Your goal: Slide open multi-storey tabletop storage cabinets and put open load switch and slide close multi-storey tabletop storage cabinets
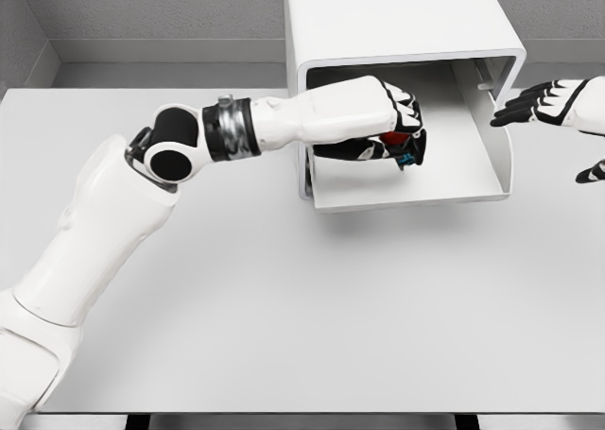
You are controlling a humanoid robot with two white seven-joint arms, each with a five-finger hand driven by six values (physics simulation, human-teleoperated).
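Your left hand (397,128) is gripping the load switch (395,146), fingers curled around it, and holding it just over the pulled-out drawer (416,192) of the storage cabinet (397,24), so it can drop straight onto the tray. Your right hand (544,102) is hovering beside the drawer's right wall with fingers spread, holding nothing, probably waiting to push it shut. The cabinet's top shell is overhanging the drawer's back, limiting reach. The worktop (284,307) is carrying nothing else.
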